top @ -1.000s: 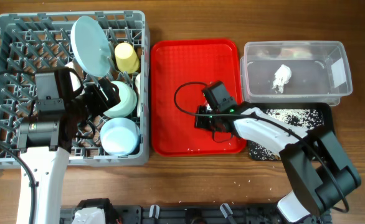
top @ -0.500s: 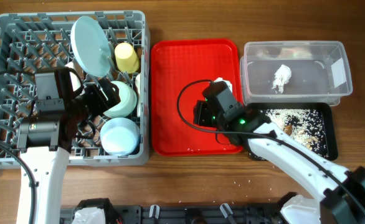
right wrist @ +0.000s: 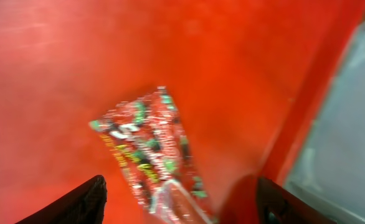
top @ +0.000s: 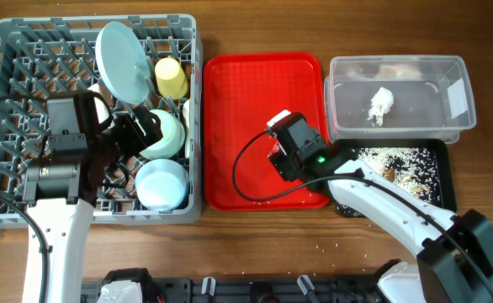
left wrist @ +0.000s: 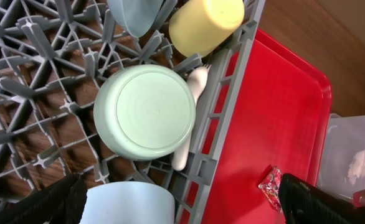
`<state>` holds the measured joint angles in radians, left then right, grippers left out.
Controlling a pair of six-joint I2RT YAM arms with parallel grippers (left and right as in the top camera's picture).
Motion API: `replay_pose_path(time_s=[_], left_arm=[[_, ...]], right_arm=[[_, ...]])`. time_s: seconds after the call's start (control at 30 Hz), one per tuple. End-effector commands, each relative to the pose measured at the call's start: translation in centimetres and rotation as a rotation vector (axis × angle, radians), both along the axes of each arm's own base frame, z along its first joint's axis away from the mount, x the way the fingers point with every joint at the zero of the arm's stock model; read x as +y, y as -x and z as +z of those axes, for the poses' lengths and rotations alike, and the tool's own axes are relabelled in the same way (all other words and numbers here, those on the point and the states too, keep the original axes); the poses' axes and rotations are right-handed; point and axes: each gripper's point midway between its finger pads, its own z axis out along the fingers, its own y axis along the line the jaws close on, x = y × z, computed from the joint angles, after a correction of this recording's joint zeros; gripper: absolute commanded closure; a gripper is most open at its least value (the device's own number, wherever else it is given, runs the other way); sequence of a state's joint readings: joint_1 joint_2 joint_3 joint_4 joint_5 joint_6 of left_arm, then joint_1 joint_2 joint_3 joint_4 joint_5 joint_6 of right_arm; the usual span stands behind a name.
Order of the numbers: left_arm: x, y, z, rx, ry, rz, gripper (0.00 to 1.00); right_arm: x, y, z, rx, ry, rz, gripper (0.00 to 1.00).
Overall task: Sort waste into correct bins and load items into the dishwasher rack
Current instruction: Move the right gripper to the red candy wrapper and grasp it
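Looking from overhead, I see the right gripper over the red tray. Left wrist: the left gripper is spread wide above the dishwasher rack. Right wrist: the jaws are parted, and the snack wrapper lies on the tray between them, ungripped.

The rack sits left of the flat tray, where the wrapper seemingly lies near the tub.

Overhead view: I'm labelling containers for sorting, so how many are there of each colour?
Grey rack: 1
Red tray: 1
Clear tub: 1
Black tray: 1
Total: 4
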<state>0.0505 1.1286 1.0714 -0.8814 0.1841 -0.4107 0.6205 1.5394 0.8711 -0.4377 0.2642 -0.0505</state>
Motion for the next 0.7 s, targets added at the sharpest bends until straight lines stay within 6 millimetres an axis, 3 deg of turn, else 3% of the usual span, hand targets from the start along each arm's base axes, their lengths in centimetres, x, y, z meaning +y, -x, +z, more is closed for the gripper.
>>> replay_pose_path(time_s=[0.0,0.13,0.27,0.43,0.5,0.53,0.6,0.67], left_arm=[[-0.3,-0.2,0.5,-0.013,0.010,-0.010,0.00],[-0.3,-0.2,0.5,-0.013,0.010,-0.010,0.00],[-0.3,-0.2,0.5,-0.013,0.010,-0.010,0.00],[-0.3,-0.2,0.5,-0.013,0.010,-0.010,0.00],[-0.3,-0.2,0.5,-0.013,0.010,-0.010,0.00],[-0.3,-0.2,0.5,-0.012,0.010,-0.010,0.00],[-0.3,-0.2,0.5,-0.013,0.010,-0.010,0.00],[-0.3,-0.2,0.5,-0.012,0.010,-0.010,0.00]], right_arm=[[-0.7,-0.5,-0.1,-0.011,0.022,-0.021,0.19],[-0.9,-0.2,-1.0,0.018,0.038,-0.024,0.17],[-1.0,0.9,-5.0,0.122,0.080,-0.012,0.18],[0.0,1.8,-6.8,0.197,0.039,0.019,0.28],[0.6,2.1,-6.8,0.216,0.007,0.034,0.37],[1.0,2.4,-6.9,0.232,-0.016,0.045,0.50],[1.6,2.8,-7.0,0.254,-0.048,0.060,0.60],[1.6,2.8,-7.0,0.254,-0.048,0.060,0.82]])
